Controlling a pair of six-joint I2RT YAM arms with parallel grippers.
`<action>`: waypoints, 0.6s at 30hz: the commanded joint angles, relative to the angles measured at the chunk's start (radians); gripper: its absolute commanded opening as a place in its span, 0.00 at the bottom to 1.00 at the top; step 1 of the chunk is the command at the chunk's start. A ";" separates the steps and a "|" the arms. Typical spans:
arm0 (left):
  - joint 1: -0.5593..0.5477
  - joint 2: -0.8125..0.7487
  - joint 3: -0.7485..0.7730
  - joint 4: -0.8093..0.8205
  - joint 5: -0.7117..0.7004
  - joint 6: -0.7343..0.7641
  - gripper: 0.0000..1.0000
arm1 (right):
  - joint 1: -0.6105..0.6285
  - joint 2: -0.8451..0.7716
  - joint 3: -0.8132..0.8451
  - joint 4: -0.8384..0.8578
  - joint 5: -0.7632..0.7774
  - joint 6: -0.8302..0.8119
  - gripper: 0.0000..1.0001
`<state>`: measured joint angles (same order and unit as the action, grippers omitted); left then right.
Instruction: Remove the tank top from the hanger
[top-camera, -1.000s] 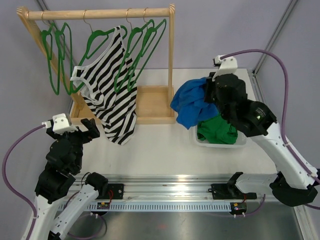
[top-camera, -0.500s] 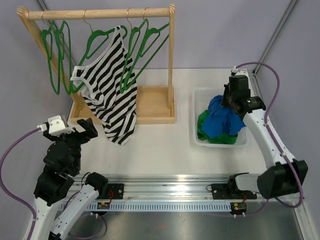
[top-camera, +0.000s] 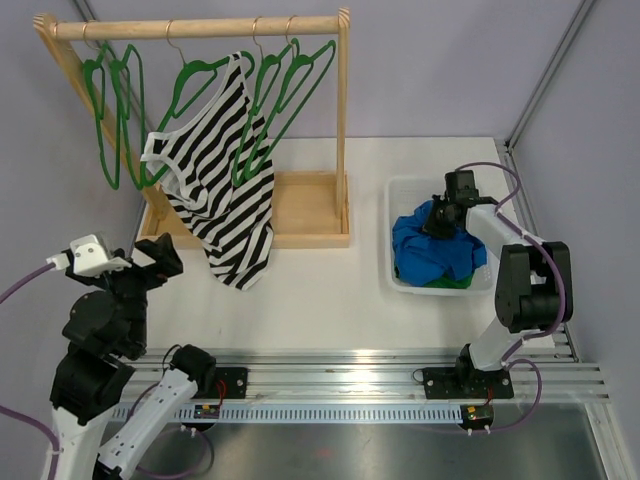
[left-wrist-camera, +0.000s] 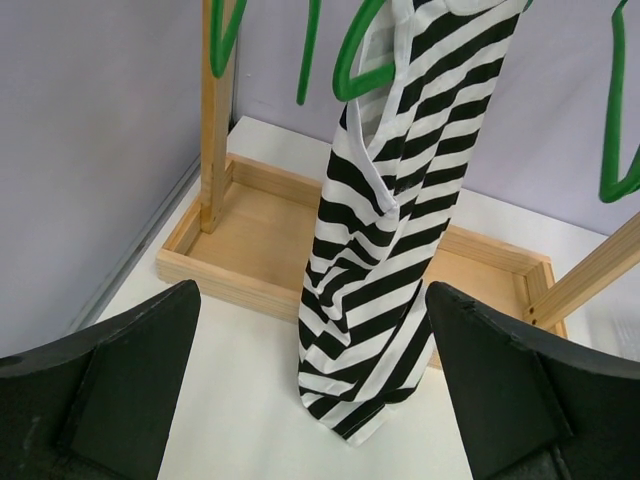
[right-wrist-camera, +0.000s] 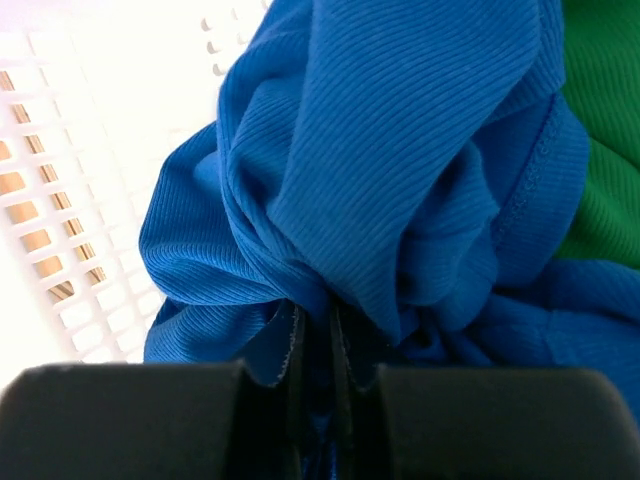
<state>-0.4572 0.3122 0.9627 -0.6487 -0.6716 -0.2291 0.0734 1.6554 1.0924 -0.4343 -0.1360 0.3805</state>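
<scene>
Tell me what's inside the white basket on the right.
A crumpled blue garment lies on top in the white basket, pinched in the jaws of the right gripper. A green garment shows beneath it. The basket floor and anything lower are covered.

The left arm stands folded at the near left corner, wrist raised, the left gripper (top-camera: 152, 262) facing forward with its fingers (left-wrist-camera: 120, 380) spread wide. The right arm reaches forward, wrist tipped down, the right gripper (right-wrist-camera: 318, 345) nearly closed, pinching blue cloth (right-wrist-camera: 400, 150).
</scene>
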 joint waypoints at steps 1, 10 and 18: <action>0.003 0.056 0.146 -0.018 0.004 -0.001 0.99 | -0.004 0.004 0.017 0.022 -0.033 0.037 0.14; 0.003 0.370 0.548 -0.230 0.029 0.017 0.99 | -0.004 -0.238 0.179 -0.173 0.041 -0.014 1.00; 0.003 0.614 0.753 -0.201 0.118 0.066 0.99 | -0.004 -0.563 0.176 -0.164 -0.055 0.018 1.00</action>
<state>-0.4568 0.8474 1.6268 -0.8684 -0.6048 -0.2108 0.0711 1.2011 1.2812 -0.6064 -0.1059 0.3901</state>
